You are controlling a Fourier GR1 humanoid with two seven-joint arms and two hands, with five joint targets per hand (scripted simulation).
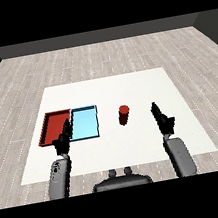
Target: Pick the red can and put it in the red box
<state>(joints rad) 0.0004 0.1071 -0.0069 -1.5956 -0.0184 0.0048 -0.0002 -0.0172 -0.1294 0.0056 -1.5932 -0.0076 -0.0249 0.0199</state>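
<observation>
Both grey forearms rise from the table's near edge, the left hand (63, 139) and the right hand (163, 119) each holding nothing, fingers straight and relaxed. Toward the table's left edge lies the red tray (48, 127), touching the light blue tray (93, 119) on its right side. Near the table's middle the red can (124, 115) stands upright, apart from both trays and both hands.

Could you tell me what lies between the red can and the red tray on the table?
In the head view, the light blue tray lies between the red can and the red tray, beside the latter.
</observation>
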